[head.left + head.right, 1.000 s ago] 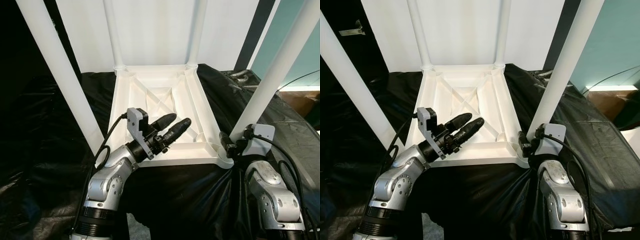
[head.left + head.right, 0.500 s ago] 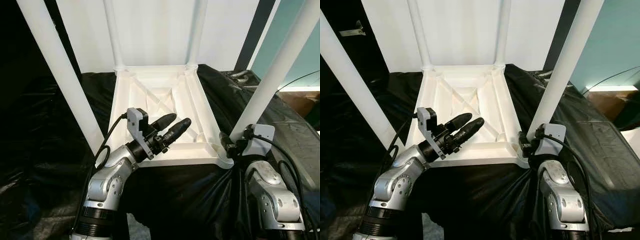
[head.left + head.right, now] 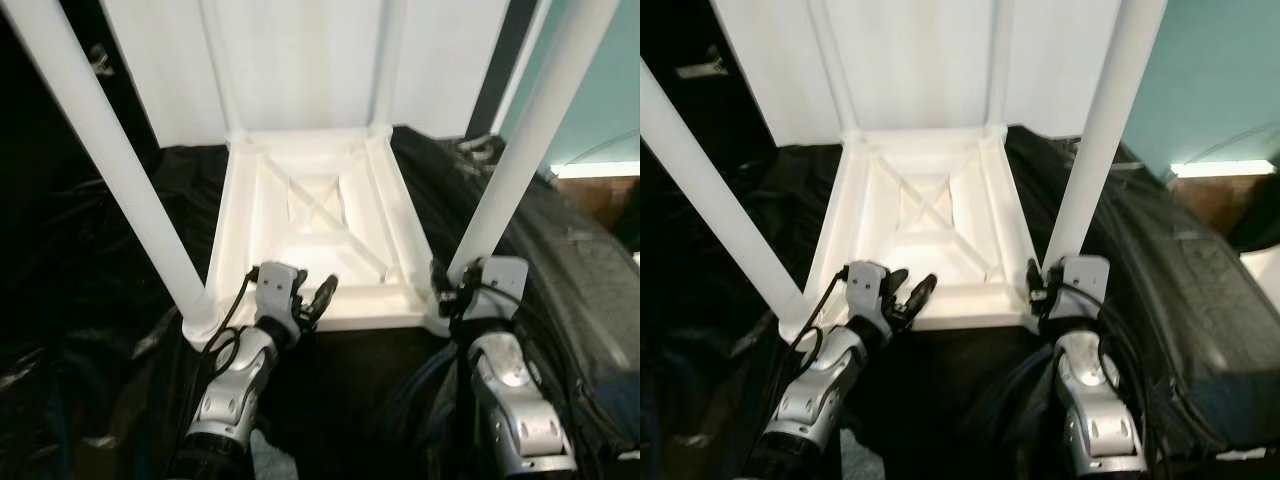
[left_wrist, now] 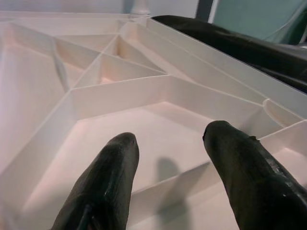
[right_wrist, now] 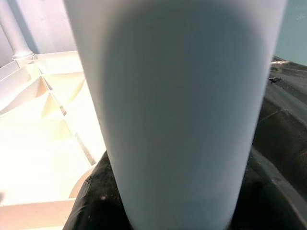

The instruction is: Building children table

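Left gripper (image 3: 318, 296) parted over ribbed white upturned table (image 3: 395, 215) | right gripper (image 3: 447, 290) clamps leg (image 3: 520, 145)

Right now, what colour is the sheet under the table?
Black sheet, clearest in the left eye view.

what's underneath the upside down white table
Black plastic sheeting spreads out beneath the white table on all sides. Whatever the sheeting covers, and the table's top face, cannot be seen.

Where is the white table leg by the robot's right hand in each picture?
Left eye view: the near right leg rises from the upturned table's corner, above the right hand.
Right eye view: same leg, right of centre.
Left wrist view: not in it.
Right wrist view: leg close up, centre.
Shared landmark: the table's ribbed underside.
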Tool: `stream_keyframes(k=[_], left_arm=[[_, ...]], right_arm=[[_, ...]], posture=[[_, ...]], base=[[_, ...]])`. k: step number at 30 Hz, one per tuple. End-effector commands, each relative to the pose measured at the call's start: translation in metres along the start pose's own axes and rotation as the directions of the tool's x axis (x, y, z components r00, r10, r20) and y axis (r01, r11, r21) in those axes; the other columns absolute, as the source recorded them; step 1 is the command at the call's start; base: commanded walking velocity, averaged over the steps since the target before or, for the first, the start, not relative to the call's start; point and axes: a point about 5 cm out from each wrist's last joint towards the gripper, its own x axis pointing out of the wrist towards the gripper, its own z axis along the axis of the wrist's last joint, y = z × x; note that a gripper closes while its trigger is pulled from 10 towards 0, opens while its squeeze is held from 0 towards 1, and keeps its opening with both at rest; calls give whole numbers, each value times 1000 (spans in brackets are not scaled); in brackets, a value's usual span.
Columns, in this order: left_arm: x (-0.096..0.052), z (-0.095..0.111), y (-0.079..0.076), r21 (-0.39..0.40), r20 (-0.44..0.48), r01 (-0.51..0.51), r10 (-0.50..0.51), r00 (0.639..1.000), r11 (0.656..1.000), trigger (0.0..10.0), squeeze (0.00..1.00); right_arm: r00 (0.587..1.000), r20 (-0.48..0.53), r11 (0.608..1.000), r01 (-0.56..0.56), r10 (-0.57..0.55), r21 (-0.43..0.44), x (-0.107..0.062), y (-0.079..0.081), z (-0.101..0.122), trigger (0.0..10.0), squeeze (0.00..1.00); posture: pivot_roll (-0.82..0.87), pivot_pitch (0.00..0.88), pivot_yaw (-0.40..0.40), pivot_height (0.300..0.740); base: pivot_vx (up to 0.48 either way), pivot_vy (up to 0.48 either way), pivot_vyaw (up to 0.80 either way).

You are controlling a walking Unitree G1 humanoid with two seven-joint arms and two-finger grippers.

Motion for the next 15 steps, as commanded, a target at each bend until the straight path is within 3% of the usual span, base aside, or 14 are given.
stream_keyframes(k=[1, 11, 12, 14, 15], left_arm=[[0, -4, 0, 5, -16, -10, 10, 1000, 1000, 10000, 0], [0, -6, 2, 11, 16, -57, 56, 998, 998, 10000, 0], [0, -4, 3, 1, 43, -73, 73, 996, 997, 10000, 0], [-3, 15, 8, -95, 204, -119, 137, 969, 988, 10000, 0], [-3, 15, 8, -95, 204, -119, 137, 969, 988, 10000, 0]], right_arm=[[987, -159, 998, -27, 18, -57, -7, 4, -32, 10000, 0], [989, -144, 997, -28, 17, -69, -8, 4, -35, 10000, 0], [990, -137, 997, -26, 16, -72, -8, 4, -35, 10000, 0], [992, -129, 997, -22, 12, -76, -9, 3, -37, 10000, 0], [992, -129, 997, -22, 12, -76, -9, 3, -37, 10000, 0]], posture=[[-114, 0, 0, 740], [-114, 0, 0, 740], [-114, 0, 0, 740], [-114, 0, 0, 740], [-114, 0, 0, 740]], base=[[0, 0, 0], [0, 0, 0], [0, 0, 0], [0, 0, 0], [0, 0, 0]])
